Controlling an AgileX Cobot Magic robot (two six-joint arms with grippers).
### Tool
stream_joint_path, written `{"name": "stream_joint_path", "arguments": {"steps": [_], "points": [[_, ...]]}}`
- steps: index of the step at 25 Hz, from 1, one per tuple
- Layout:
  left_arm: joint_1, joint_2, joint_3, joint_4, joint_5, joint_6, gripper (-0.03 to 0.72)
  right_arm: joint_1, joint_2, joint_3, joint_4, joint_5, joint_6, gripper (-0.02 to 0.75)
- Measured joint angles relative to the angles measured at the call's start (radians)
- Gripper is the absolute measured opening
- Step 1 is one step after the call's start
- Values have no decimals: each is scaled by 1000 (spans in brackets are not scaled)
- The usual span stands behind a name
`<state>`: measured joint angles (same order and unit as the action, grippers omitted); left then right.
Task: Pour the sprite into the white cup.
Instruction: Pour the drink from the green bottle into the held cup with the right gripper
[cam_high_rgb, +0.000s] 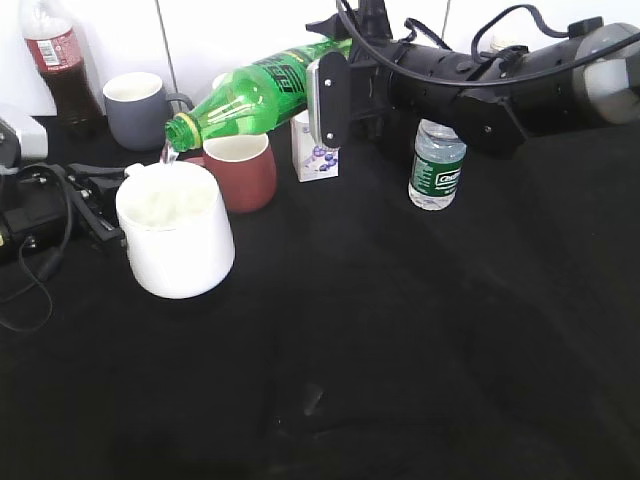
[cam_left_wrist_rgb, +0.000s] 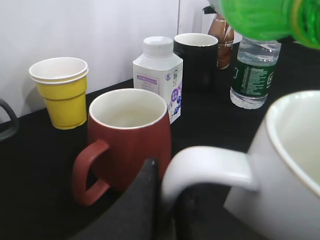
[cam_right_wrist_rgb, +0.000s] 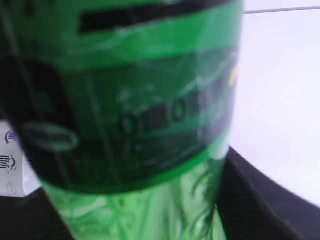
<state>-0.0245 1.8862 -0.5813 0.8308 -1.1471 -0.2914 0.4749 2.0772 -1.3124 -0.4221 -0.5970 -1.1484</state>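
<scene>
The sprite (cam_high_rgb: 260, 90) is a green bottle held tilted, neck down to the left, with its open mouth over the white cup (cam_high_rgb: 180, 235). A thin clear stream falls from the mouth into the cup. My right gripper (cam_high_rgb: 328, 95) is part open around the bottle's body; the right wrist view is filled by the sprite (cam_right_wrist_rgb: 140, 100). My left gripper (cam_high_rgb: 100, 205) is shut on the white cup's handle (cam_left_wrist_rgb: 210, 165) at the cup's left, with its fingers (cam_left_wrist_rgb: 167, 180) on either side of the loop. The sprite's underside (cam_left_wrist_rgb: 265, 17) shows above the white cup (cam_left_wrist_rgb: 295, 165).
A reddish-brown mug (cam_high_rgb: 240, 170) stands right behind the white cup. A grey mug (cam_high_rgb: 135, 110) and a cola bottle (cam_high_rgb: 55, 55) stand far left. A small white bottle (cam_high_rgb: 315, 150) and a water bottle (cam_high_rgb: 437, 165) stand under the right arm. A yellow paper cup (cam_left_wrist_rgb: 62, 92) and a black mug (cam_left_wrist_rgb: 196, 57) stand by the wall.
</scene>
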Motion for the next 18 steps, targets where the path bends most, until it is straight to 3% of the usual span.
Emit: {"name": "stream_joint_path", "arguments": {"steps": [18], "points": [[0, 0, 0, 0, 4, 1, 72, 0, 0, 0, 3, -8, -24, 480]]}}
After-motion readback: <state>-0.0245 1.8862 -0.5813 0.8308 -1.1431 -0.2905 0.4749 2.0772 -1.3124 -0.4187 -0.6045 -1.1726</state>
